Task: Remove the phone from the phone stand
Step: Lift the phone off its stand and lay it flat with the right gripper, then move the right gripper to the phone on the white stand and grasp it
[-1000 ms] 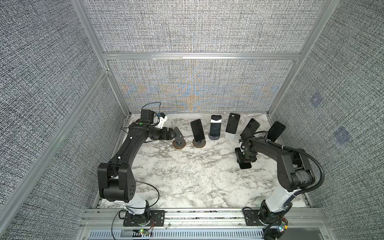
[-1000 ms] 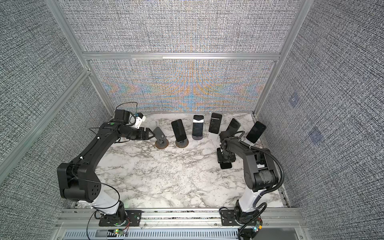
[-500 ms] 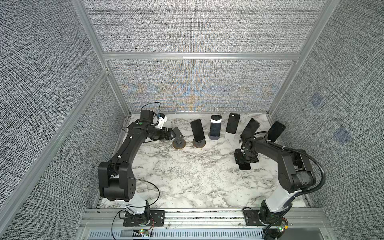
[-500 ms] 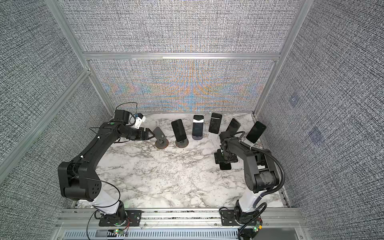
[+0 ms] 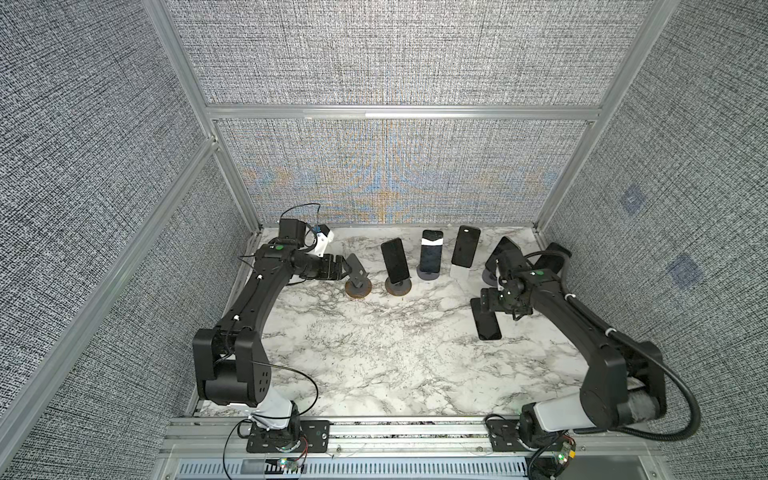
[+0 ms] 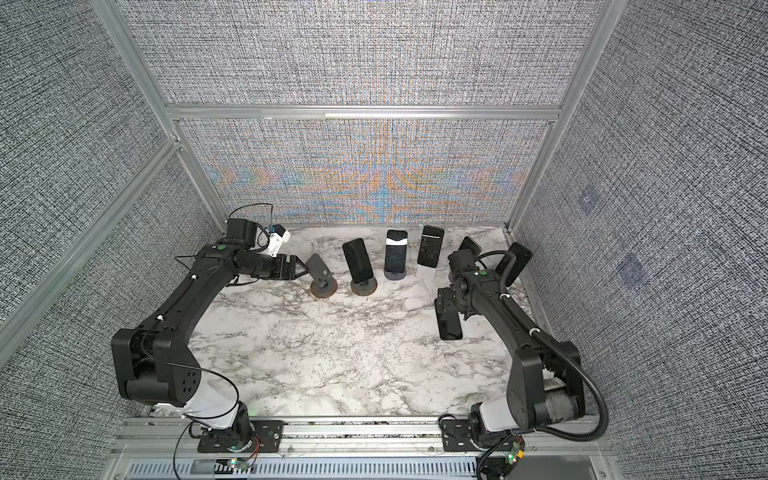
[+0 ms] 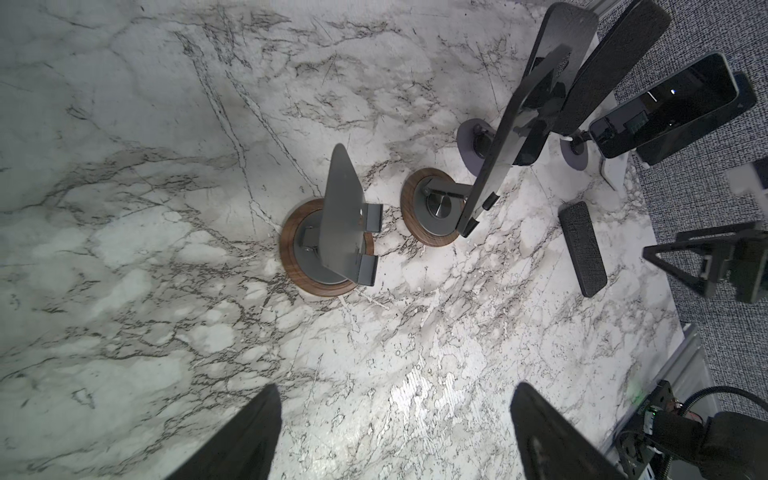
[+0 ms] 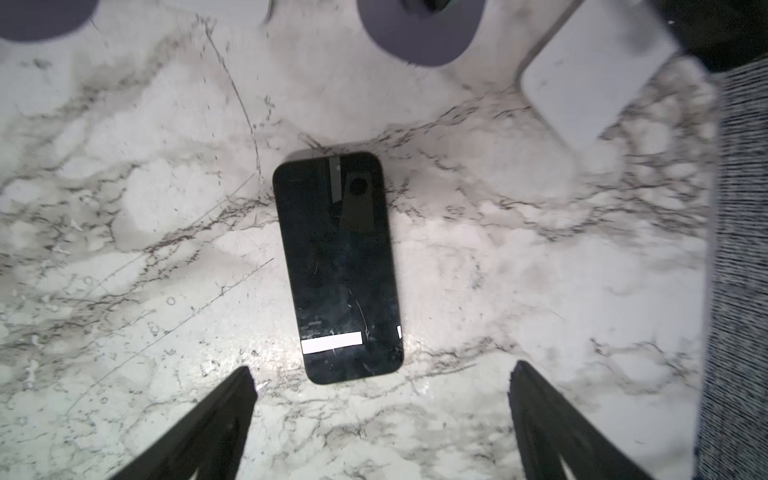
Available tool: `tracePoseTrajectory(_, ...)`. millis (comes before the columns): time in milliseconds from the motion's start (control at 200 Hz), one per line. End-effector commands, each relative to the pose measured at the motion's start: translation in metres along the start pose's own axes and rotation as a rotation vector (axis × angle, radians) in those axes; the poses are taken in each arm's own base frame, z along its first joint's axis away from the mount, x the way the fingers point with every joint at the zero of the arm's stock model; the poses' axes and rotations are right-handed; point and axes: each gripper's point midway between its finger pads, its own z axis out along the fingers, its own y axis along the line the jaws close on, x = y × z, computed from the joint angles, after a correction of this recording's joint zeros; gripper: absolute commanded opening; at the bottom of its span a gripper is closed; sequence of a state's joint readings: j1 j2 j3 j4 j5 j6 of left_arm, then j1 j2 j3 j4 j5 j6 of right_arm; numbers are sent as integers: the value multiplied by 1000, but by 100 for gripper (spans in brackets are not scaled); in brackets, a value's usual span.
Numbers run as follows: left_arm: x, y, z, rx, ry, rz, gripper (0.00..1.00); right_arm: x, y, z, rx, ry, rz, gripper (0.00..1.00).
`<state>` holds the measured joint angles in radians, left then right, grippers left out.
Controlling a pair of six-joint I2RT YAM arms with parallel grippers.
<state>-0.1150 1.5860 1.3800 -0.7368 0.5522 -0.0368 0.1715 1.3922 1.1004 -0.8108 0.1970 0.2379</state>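
Right wrist view: the phone [image 8: 338, 266] lies flat, glossy side up, on the marble tabletop [image 8: 124, 208], resting on no stand. The right hand [image 8: 381, 374] hangs above one end of it, jaws spread wide and holding nothing. In both top views the phone lies to the right, just in front of the back row, where five propped phones [image 5: 465, 251] lean on their own supports. Left wrist view: the left hand [image 7: 397, 388], jaws likewise wide and empty, points at the bare stand [image 7: 332, 232] at the left end of that row, near it but not touching.
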Motion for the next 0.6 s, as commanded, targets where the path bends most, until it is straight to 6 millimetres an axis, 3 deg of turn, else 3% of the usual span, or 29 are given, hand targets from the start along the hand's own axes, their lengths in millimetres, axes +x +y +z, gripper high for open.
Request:
tracePoseTrajectory(0,-3,-3,-4,5,-12,12,87,-2,-23,-30,87,-64,66,89)
tracePoseTrajectory(115,-3,-4,-5,11,-15,11,87,-16,-49,-60,171,-169,137,90)
tracePoseTrajectory(155,-3,-4,-5,11,-16,11,87,-21,-59,-70,197,-197,171,94)
tracePoseTrajectory(185,-3,-4,-6,9,-16,11,87,-25,-67,-75,222,-217,199,99)
tracePoseTrajectory(315,-5,-5,-9,8,-25,14,87,-44,-93,-95,331,-321,301,99)
tracePoseTrajectory(410,-6,-5,-12,2,-35,20,87,-55,-108,-98,418,-343,390,99)
tracePoseTrajectory(595,-7,-6,-16,-9,-47,28,87,-79,-112,-79,435,-353,490,99)
